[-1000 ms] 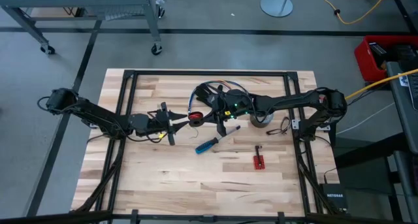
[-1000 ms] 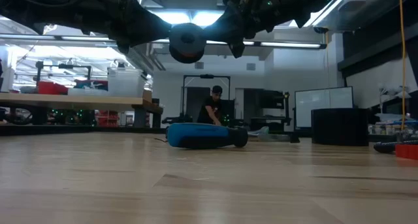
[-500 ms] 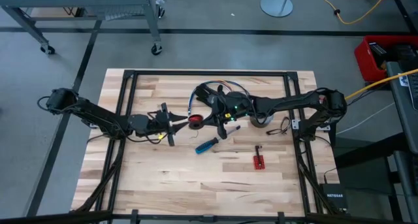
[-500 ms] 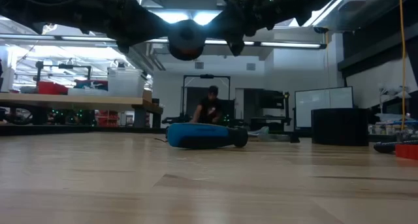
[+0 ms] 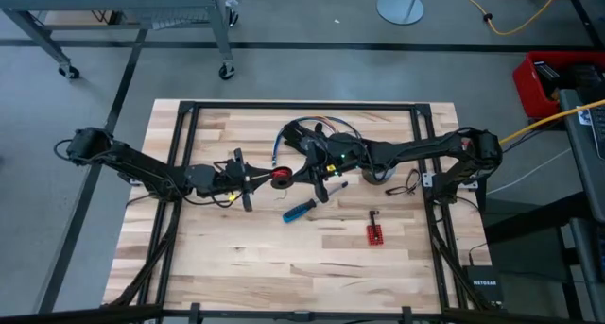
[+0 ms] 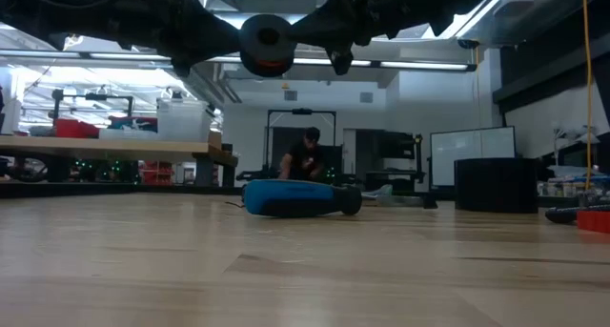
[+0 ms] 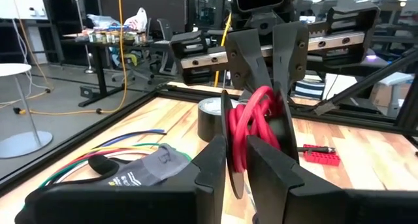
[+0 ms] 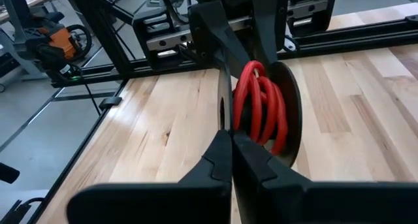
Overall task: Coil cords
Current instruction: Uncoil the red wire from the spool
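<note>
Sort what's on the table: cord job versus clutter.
Job: red cord on its black spool, gripped by right gripper.
Clutter: screwdriver, tape roll, red block, glove, coloured wires.

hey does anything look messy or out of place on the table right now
Mostly tidy. The red cord coil is held in the air by the right gripper; loose coloured wires lie spread uncoiled on the table.

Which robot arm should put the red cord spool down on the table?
Probably the right arm: only the right gripper pinches the red cord spool, held above the table.
</note>
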